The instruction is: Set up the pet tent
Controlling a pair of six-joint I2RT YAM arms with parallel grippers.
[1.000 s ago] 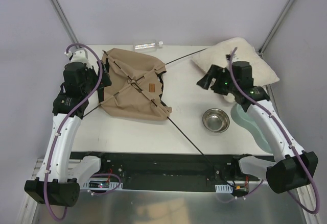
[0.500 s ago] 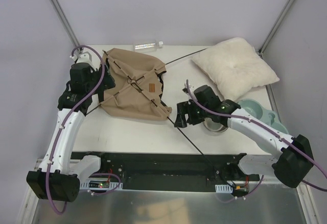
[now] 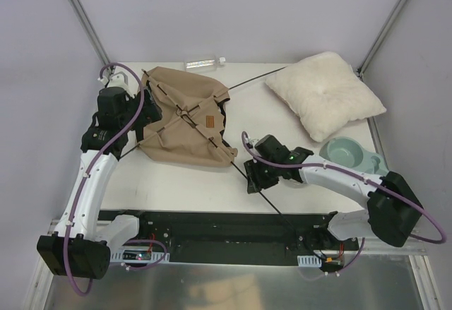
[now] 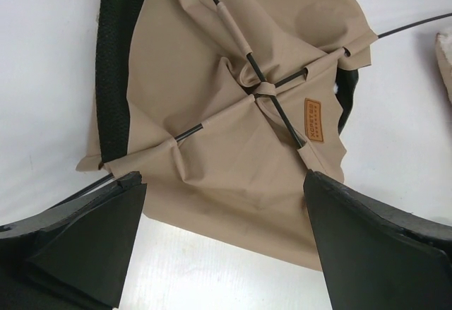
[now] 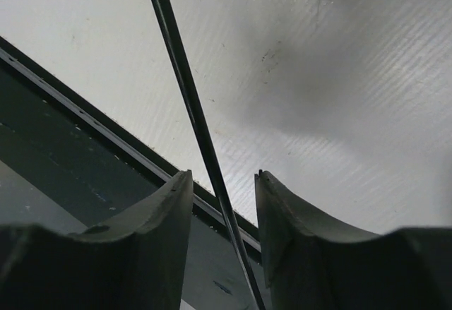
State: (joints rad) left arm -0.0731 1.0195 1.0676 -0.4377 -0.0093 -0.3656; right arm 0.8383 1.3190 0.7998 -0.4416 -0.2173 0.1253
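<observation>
The tan pet tent (image 3: 185,123) lies flat and crumpled at the table's back left, with crossed black poles and a small brown label (image 3: 209,121). One pole (image 3: 263,193) runs from its lower right corner to the near table edge. My left gripper (image 3: 145,112) hovers open over the tent's left side. In the left wrist view the tent (image 4: 233,112) fills the frame above the wide-open gripper (image 4: 222,253). My right gripper (image 3: 253,176) is low over the pole. In the right wrist view the gripper (image 5: 222,183) is open with the pole (image 5: 191,105) between its fingers.
A fluffy off-white pillow (image 3: 325,94) lies at the back right. A teal pet dish (image 3: 349,156) sits at the right edge, partly under my right arm. A clear bottle (image 3: 203,63) lies at the back edge. The table's near edge and dark rail (image 5: 63,133) are just below my right gripper.
My right arm swung from the pillow forward and left, down to the pole near the table's front edge. The left gripper moved slightly right and down and has held still since.
</observation>
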